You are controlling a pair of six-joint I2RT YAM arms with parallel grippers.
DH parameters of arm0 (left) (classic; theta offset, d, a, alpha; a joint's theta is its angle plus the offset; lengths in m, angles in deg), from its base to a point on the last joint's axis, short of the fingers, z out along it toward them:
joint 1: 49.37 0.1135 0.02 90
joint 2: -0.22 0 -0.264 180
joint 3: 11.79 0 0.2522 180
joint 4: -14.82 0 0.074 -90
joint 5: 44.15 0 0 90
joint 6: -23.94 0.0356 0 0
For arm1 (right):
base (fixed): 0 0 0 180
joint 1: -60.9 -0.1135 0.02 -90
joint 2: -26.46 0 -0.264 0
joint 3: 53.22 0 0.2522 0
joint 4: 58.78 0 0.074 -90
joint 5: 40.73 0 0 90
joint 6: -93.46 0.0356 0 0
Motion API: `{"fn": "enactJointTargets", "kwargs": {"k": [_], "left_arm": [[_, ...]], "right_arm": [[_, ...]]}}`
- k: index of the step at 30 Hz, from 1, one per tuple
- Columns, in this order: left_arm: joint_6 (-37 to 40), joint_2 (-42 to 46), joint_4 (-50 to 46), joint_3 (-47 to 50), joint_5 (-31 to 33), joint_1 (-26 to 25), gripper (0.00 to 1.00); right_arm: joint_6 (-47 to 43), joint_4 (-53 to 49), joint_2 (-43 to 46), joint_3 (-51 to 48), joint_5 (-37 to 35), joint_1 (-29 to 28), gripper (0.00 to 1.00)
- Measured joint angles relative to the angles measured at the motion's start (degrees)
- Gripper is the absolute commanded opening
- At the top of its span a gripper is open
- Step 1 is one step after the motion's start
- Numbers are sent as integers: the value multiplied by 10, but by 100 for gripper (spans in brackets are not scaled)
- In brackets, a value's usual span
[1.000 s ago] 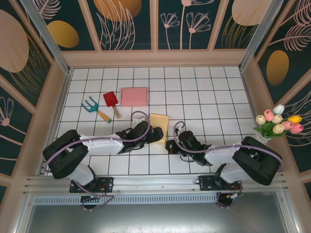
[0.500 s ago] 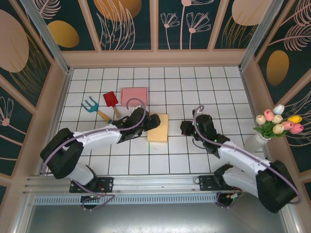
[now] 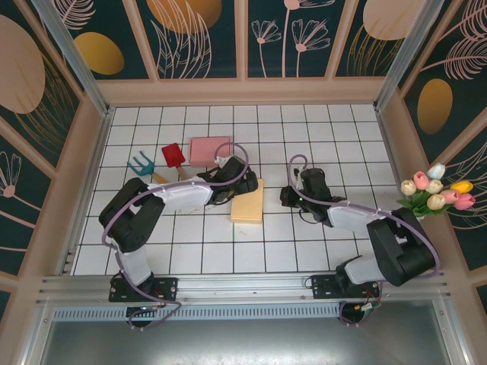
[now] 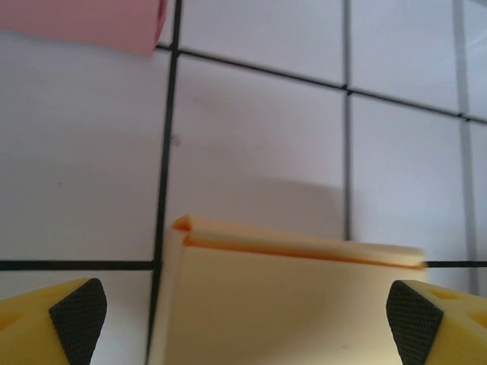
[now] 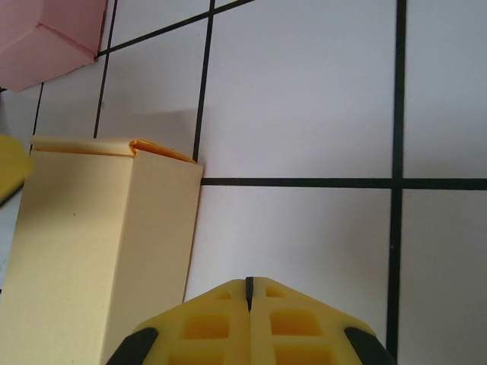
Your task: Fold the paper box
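The paper box [image 3: 247, 201] is a cream-yellow carton lying flat on the white tiled table. In the left wrist view the box [image 4: 289, 304] fills the lower middle, its folded far edge showing an orange inside. My left gripper [image 3: 238, 185] is at the box's far left corner. It stands open [image 4: 243, 315], its jaws wide to either side of the box end, and the left fingertip [image 4: 76, 312] is clear of the cardboard. My right gripper [image 3: 287, 197] is just right of the box and apart from it. It is shut [image 5: 248, 287] with nothing in it; the box [image 5: 91, 243] lies to its left.
A pink folded box [image 3: 210, 150] lies just beyond the left gripper, also seen as the pink box [image 4: 84, 23] and the pink box [image 5: 46, 38]. A red toy shovel [image 3: 173, 156] and teal rake [image 3: 140, 163] lie at the far left. A vase of tulips [image 3: 434, 192] stands at the right wall.
The box stayed in about the same spot. Both grippers moved away from the bases; the right one has drawn away from the box.
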Motion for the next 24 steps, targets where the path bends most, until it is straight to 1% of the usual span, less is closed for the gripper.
{"fn": "enactJointTargets", "kwargs": {"k": [2, 4, 9, 10, 11, 12, 15, 16, 18, 21, 24], "left_arm": [[0, -13, -5, -9, -2, 0, 95], [5, -21, -3, -25, -13, 0, 95], [24, -50, 13, -92, -74, -2, 94], [28, -62, 21, -111, -91, -5, 94], [33, -71, 27, -124, -105, -8, 92], [38, -80, 35, -137, -118, -12, 92], [54, -80, 40, -145, -130, -28, 93], [57, -70, 42, -136, -123, -34, 94], [53, -33, 32, -103, -89, -41, 94], [9, 82, -6, -20, -9, -41, 94], [-52, 214, -10, 82, 33, -35, 92]], "right_arm": [[3, -2, 26, -13, -7, 0, 4], [5, -5, 61, -21, -18, 0, 6], [8, -15, 174, -30, -57, 0, 13], [7, -18, 197, -30, -64, 1, 16], [3, -21, 216, -30, -69, 1, 23], [0, -24, 232, -30, -74, 2, 34], [-20, -40, 252, -26, -80, 4, 48], [-29, -49, 249, -22, -82, 5, 53], [-47, -64, 235, -8, -82, 5, 56], [-75, -79, 188, 20, -75, 12, 58], [-104, -81, 125, 54, -56, 15, 59]]}}
